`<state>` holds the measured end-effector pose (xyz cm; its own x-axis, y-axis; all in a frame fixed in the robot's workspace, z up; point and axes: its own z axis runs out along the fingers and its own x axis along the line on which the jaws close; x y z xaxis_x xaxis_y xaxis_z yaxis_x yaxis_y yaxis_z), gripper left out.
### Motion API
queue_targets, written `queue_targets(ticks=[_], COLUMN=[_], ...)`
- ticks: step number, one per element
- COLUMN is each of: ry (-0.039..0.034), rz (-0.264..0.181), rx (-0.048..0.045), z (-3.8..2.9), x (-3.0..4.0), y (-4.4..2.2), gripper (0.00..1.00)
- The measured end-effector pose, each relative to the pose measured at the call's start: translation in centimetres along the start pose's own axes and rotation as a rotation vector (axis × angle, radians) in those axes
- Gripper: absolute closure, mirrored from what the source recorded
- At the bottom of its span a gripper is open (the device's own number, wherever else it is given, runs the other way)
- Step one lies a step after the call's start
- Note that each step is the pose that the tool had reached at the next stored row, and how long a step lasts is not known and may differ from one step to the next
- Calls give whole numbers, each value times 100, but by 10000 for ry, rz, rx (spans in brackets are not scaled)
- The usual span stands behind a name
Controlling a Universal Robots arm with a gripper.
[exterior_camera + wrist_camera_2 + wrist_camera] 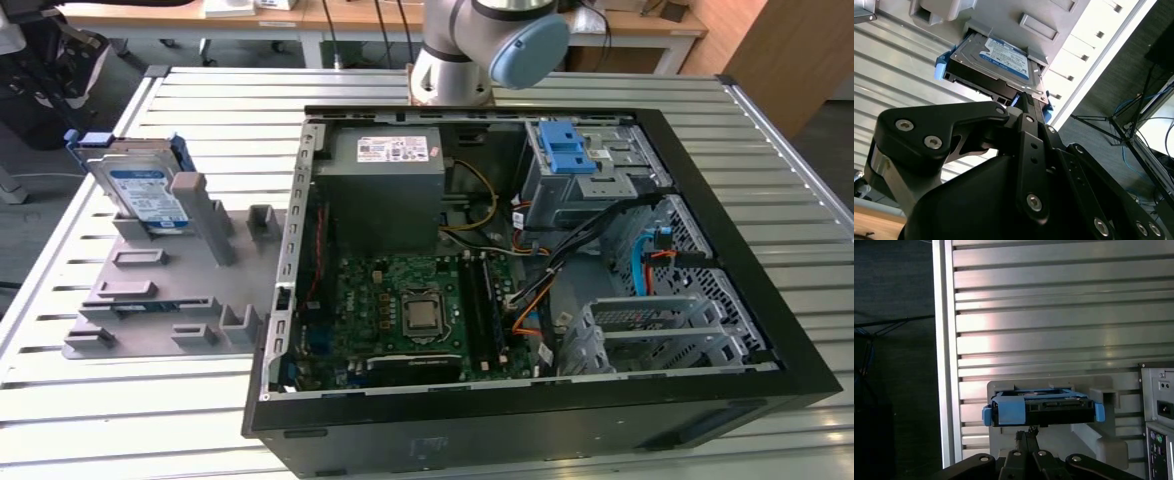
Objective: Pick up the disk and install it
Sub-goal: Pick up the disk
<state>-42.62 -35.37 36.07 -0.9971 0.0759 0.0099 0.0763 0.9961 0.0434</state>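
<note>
Judging by the layout, this is the approach for the pick-up. The disk [140,190] stands on edge in a grey holder [160,290] on the surface [134,420], at the exterior view's left of the open computer case [747,400]. In the first wrist view the hand [1026,432] points at the disk, fingertips together and holding nothing. A grasp would need them parted.

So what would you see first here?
The big black computer case lying open, its green board showing inside. At the exterior view's left, the disk stands on edge in a grey holder, and in the second wrist view the black claw sits close to it.
</note>
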Motion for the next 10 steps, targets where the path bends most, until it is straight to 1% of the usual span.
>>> queue_targets(ticks=[5, 10], ry=[0, 8], rz=[-22, -187], rx=[0, 2], z=[0, 0], x=[1, 2], y=[0, 0], gripper=[89, 89])
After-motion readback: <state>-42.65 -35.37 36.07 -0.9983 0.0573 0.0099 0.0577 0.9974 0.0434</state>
